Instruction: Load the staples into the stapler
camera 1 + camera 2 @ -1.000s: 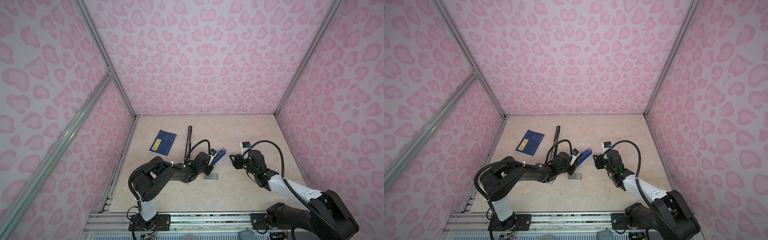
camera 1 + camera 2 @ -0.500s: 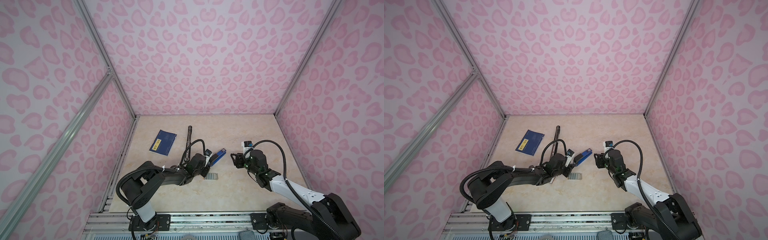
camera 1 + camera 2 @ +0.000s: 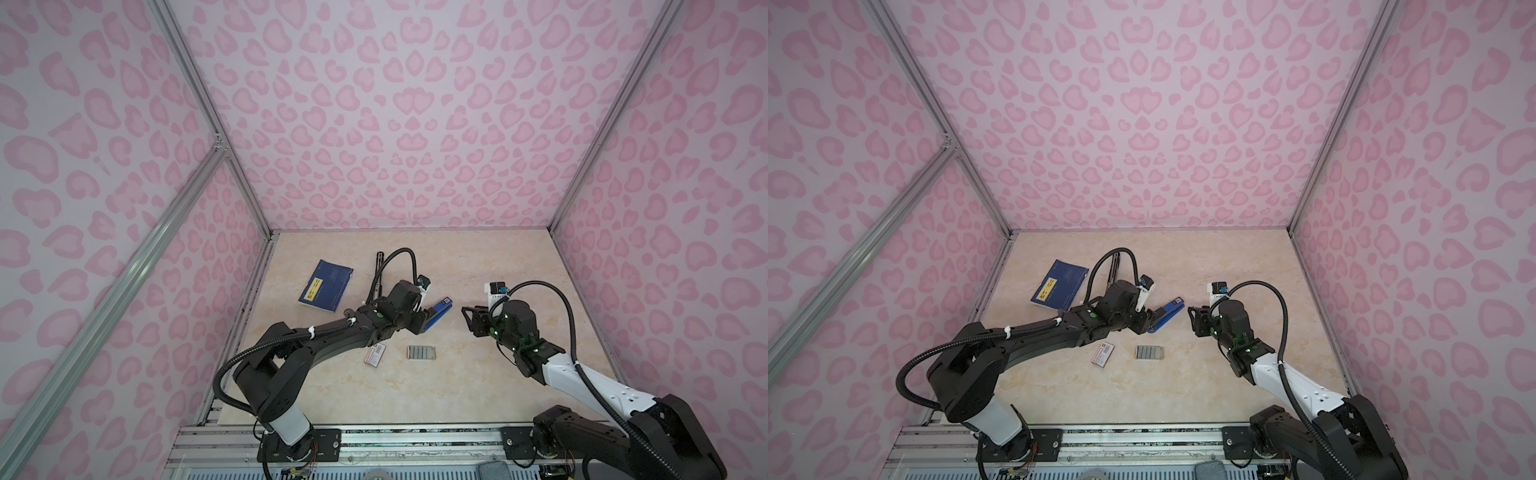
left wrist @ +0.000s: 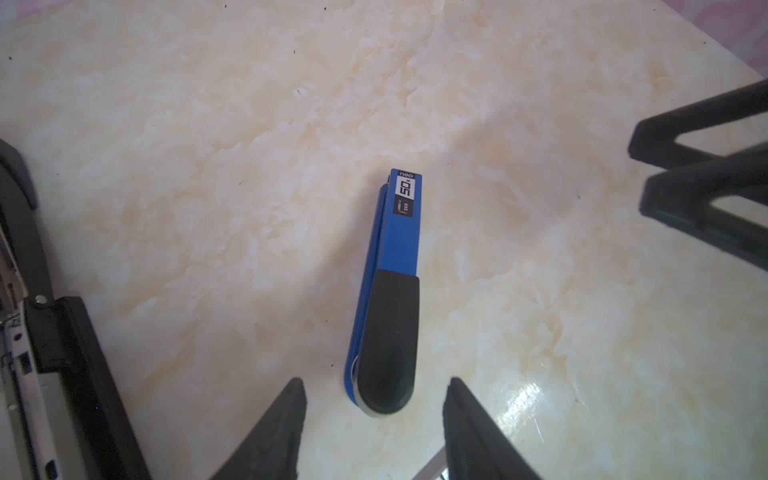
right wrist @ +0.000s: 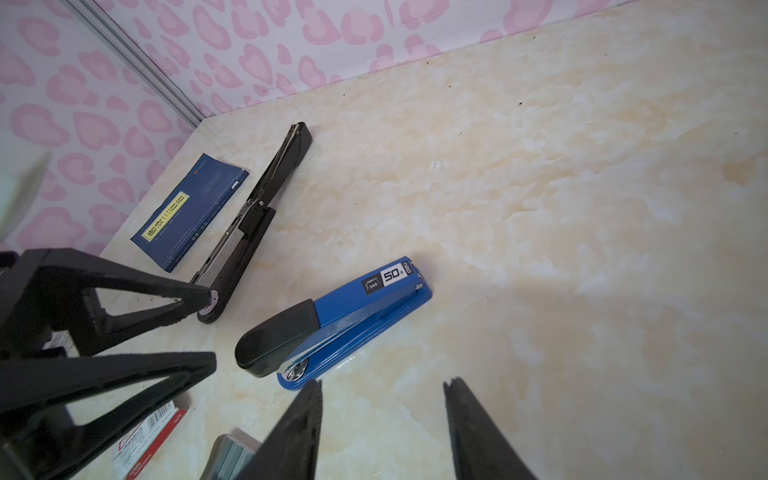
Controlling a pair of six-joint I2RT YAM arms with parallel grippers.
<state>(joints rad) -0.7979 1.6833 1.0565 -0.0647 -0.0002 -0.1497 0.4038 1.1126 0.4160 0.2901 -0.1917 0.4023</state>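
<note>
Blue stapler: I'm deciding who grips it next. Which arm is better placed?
Probably the left. The left gripper is open with its fingertips either side of the black end of the blue stapler; the right gripper, also open, stands apart from it across bare table.

A blue stapler (image 5: 332, 320) lies shut on the marbled table (image 5: 582, 208), just beyond the right gripper (image 5: 382, 411), whose jaws are parted. Past it a black stapler (image 5: 257, 220) lies unfolded beside a blue booklet (image 5: 191, 212). The left gripper (image 5: 210, 328), also spread, sits near the staples (image 5: 232, 455) and a red-and-white box (image 5: 145, 436).
</note>
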